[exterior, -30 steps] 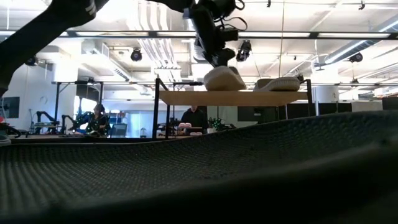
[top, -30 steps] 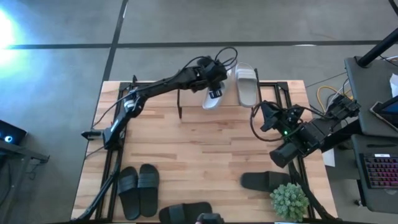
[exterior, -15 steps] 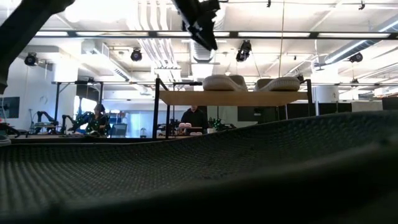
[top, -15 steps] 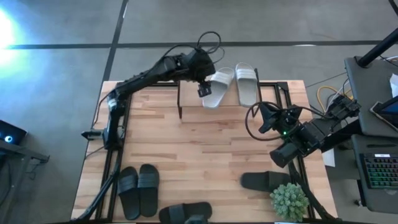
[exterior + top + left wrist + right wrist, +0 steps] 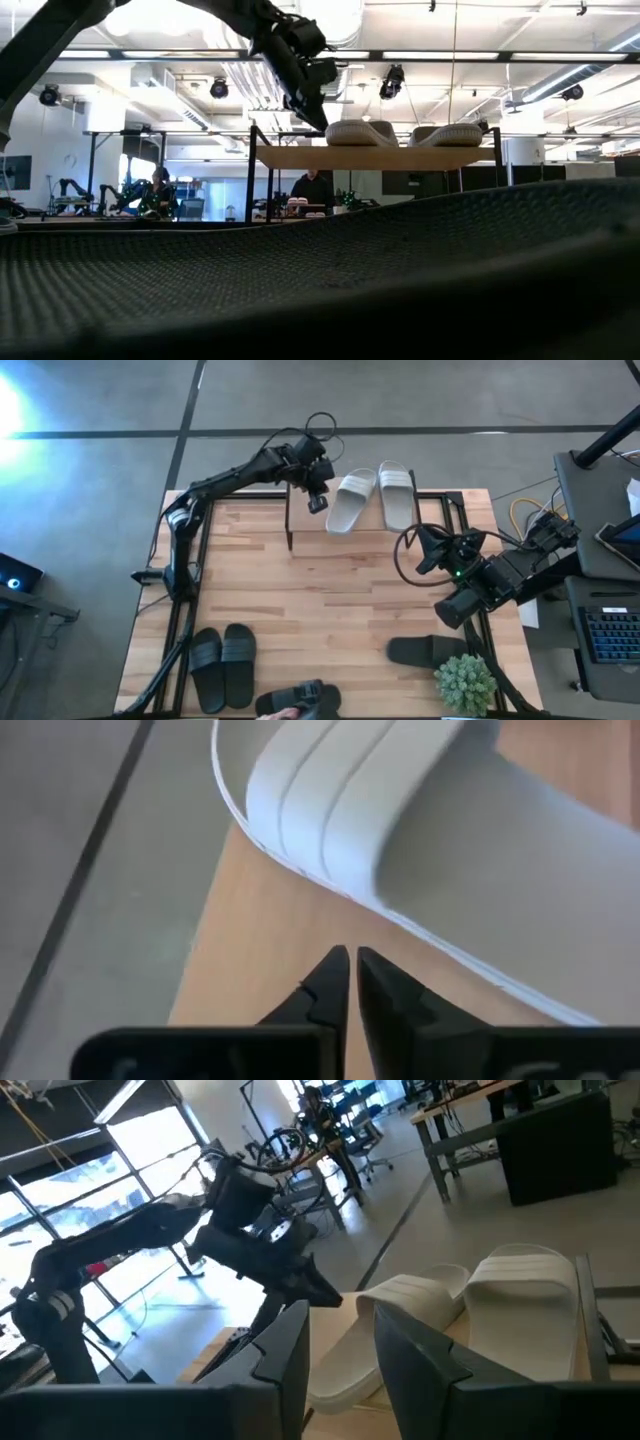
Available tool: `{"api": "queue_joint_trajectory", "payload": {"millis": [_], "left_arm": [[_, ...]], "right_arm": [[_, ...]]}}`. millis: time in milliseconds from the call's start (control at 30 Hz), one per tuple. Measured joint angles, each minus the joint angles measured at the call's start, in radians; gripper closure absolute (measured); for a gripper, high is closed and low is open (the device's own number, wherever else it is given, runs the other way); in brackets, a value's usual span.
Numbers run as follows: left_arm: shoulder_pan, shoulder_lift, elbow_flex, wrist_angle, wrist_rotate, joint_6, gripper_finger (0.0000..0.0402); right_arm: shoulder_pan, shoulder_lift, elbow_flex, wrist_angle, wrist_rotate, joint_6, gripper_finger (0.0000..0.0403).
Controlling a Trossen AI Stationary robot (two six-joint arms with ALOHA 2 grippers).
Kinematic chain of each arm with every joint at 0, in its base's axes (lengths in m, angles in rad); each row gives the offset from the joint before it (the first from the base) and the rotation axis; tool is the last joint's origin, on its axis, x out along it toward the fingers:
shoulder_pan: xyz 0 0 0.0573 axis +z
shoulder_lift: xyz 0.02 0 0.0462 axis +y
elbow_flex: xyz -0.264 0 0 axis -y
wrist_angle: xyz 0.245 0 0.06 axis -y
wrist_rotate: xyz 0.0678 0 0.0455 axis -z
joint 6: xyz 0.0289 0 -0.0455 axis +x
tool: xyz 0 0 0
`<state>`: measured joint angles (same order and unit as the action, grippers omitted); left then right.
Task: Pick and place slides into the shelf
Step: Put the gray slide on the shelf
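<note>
Two white slides lie sole-down, side by side, on the shelf's top plank (image 5: 375, 157) at the table's far edge: the left one (image 5: 348, 502) (image 5: 400, 830) and the right one (image 5: 397, 495). My left gripper (image 5: 318, 500) (image 5: 352, 982) hovers shut just left of the left white slide, over the plank, touching nothing. My right gripper (image 5: 420, 550) (image 5: 340, 1345) waits open near the table's right side, facing the shelf. On the tabletop lie a pair of black slides (image 5: 222, 665), a single black slide (image 5: 425, 650), and one more black slide (image 5: 300, 702) at the near edge.
A green potted plant (image 5: 465, 683) stands at the near right corner. A person's hand (image 5: 275, 712) shows at the near edge beside the black slide. A dark ribbed surface (image 5: 400, 280) fills the low view's foreground. The shelf's black legs (image 5: 290, 525) stand on the far half of the table.
My left gripper has let go of the left white slide, moved off it, gone toward the table's left edge and shut. The slide stays flat on the shelf top. A hand has appeared at the near edge by the black slide.
</note>
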<state>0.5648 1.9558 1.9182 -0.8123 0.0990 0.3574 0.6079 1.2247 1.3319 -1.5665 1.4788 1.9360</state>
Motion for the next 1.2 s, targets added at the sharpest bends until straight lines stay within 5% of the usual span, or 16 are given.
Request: {"api": "queue_joint_trajectory", "payload": {"millis": [467,1200], "left_arm": [[-0.044,0.055,-0.015,0.018,0.13,-0.014,0.0389],[-0.055,0.11,-0.004,0.205,0.159,-0.031,0.0389]], "right_arm": [[0.0,-0.007,0.0,-0.005,-0.027,-0.011,0.0296],[-0.033,-0.008,-0.001,-0.004,-0.05,-0.009,0.0296]]}}
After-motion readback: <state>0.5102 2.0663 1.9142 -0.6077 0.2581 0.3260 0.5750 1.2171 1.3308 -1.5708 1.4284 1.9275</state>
